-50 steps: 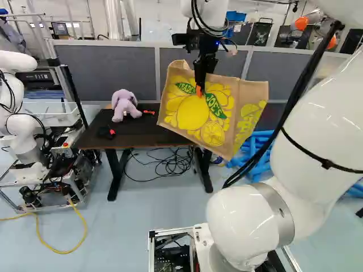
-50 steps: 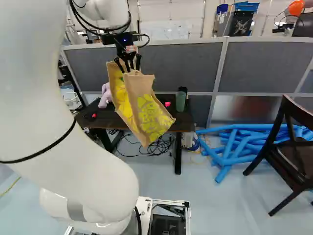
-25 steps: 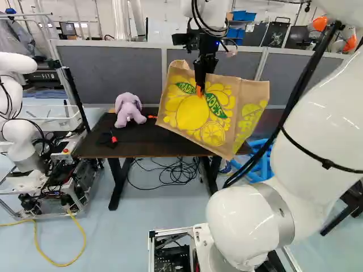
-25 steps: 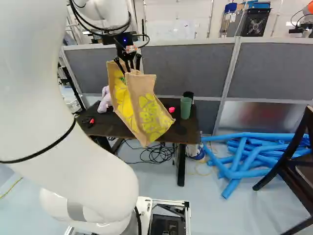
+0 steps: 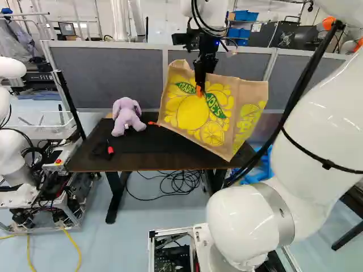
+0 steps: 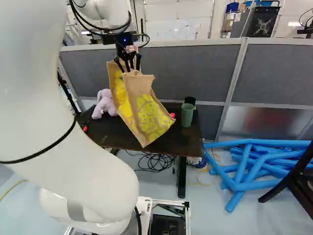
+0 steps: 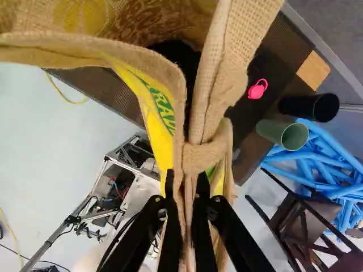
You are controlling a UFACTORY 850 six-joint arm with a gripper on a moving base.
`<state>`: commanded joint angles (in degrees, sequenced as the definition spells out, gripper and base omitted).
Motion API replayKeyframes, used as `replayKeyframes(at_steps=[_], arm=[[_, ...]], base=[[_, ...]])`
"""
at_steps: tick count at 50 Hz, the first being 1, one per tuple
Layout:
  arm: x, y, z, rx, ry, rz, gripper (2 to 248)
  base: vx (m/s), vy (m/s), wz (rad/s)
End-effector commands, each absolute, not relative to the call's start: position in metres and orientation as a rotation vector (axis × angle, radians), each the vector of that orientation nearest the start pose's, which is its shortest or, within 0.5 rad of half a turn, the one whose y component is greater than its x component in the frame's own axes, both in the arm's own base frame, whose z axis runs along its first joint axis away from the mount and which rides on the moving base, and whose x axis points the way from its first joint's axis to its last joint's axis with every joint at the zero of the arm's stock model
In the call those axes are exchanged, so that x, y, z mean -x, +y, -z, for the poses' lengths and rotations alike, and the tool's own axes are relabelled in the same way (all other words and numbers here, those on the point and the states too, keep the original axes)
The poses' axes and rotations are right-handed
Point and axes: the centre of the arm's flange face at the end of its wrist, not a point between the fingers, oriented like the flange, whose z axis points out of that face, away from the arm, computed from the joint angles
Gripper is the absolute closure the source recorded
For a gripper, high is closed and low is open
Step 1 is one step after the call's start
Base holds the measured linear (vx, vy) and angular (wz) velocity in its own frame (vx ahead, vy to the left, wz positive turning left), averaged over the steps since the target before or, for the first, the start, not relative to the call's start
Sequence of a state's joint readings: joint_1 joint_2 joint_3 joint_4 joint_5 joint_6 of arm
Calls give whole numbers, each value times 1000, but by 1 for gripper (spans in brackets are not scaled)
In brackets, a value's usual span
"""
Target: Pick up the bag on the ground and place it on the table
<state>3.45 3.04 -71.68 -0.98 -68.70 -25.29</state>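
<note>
High in the left base view, my gripper (image 5: 200, 85) is shut on the upper part of the tan and yellow bag (image 5: 193, 113). The bag hangs tilted in the air, over the dark table (image 5: 91, 164) as seen from both base views. In the wrist view the two fingers of the gripper (image 7: 184, 212) pinch the bag's burlap rim (image 7: 177, 147) from both sides, and its mouth gapes ahead of them. How far the bag's bottom is from the tabletop I cannot tell.
On the table are a purple plush toy (image 5: 126, 116), a green cup (image 6: 187, 115), a black cup (image 6: 190, 101) and small red items. Blue tubes (image 6: 244, 171) lie on the floor right of the table, near a dark chair (image 6: 293, 181). Another robot (image 5: 17, 147) stands at the left.
The base has moved closer to the table and turned somewhat, so the table and plush toy look larger. The arm holds its pose, with the bag still in the gripper.
</note>
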Motion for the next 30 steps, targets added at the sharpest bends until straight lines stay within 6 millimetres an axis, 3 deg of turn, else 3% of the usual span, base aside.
replayKeyframes(at_steps=[22, 30], arm=[[-439, 25, -696, 3072, -796, 159, 229], [-439, 25, -696, 3054, -872, 157, 229]], base=[[34, 16, -9], [0, 0, 0]])
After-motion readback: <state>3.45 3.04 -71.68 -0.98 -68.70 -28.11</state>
